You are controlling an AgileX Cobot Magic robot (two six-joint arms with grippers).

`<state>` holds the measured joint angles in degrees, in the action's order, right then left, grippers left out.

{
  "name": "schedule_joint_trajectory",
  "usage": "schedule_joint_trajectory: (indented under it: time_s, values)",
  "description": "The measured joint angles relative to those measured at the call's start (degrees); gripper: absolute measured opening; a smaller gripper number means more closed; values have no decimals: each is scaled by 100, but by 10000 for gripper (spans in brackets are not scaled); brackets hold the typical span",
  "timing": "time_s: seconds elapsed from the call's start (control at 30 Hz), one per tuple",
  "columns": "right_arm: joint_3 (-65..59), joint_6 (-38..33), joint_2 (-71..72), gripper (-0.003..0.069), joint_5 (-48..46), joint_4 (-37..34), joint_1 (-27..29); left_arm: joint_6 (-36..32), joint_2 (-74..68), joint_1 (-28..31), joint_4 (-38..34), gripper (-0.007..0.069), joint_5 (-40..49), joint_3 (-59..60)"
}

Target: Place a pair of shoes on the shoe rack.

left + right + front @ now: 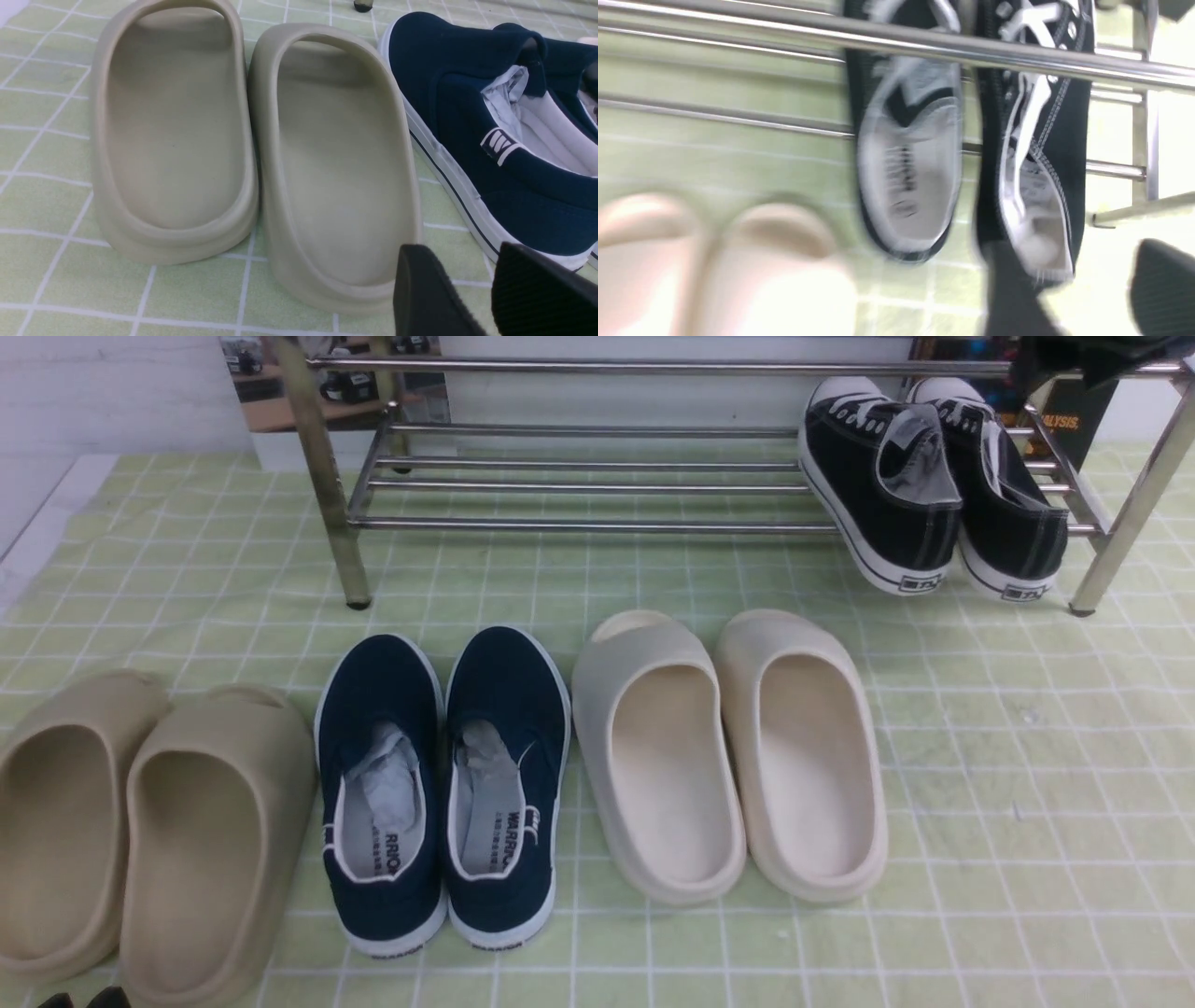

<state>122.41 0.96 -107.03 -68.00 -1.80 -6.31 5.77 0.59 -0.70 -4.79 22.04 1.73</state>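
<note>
The two black canvas sneakers stand side by side on the lower tier of the silver shoe rack at its right end. The left sneaker and the right sneaker have their toes to the back and their heels over the front bar. Both show blurred in the right wrist view, behind a rack bar. My right gripper is open and empty, above and just in front of the right sneaker's heel. My left gripper is open and empty, low by the tan slides.
On the green checked cloth in front of the rack lie a pair of tan slides, a pair of navy slip-ons and a pair of cream slides. The right arm shows dark above the rack's top right corner.
</note>
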Motion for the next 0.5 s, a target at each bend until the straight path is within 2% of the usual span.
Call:
schedule_joint_trajectory:
  time_s: [0.07,0.1,0.2,0.3,0.4,0.43,0.5]
  values:
    - [-191,-96,615,211,33,-202,0,0,0,0,0,239,0,0]
    - [-389,-177,983,131,113,-257,0,0,0,0,0,239,0,0]
    - [-1086,-241,2087,9,570,-258,0,0,0,0,0,239,0,0]
    - [-2314,-241,3252,-3,1465,-162,0,0,0,0,0,239,0,0]
    - [-4334,-96,4571,-3,3012,-115,0,0,0,0,0,239,0,0]
    - [-4461,-65,4650,-3,3108,-115,0,0,0,0,0,239,0,0]
    - [-6011,-39,5594,-3,4266,-102,0,0,0,0,0,239,0,0]
